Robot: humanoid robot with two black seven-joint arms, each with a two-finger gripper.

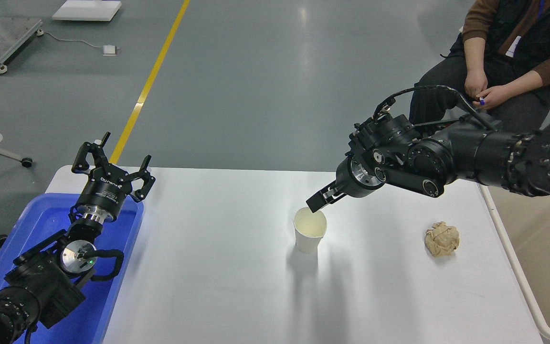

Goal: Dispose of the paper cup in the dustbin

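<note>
The dustbin (pixel 518 277) is cut off by the right edge, showing only a corner.

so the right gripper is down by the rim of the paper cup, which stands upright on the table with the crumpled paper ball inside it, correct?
Not quite. In the head view the crumpled paper ball lies on the white table, well to the right of the paper cup, not inside it. The rest holds: the cup stands upright and the right gripper is at its far rim.

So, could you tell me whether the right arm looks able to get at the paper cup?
Probably yes: the right gripper hangs at the paper cup rim, nothing between them.
</note>
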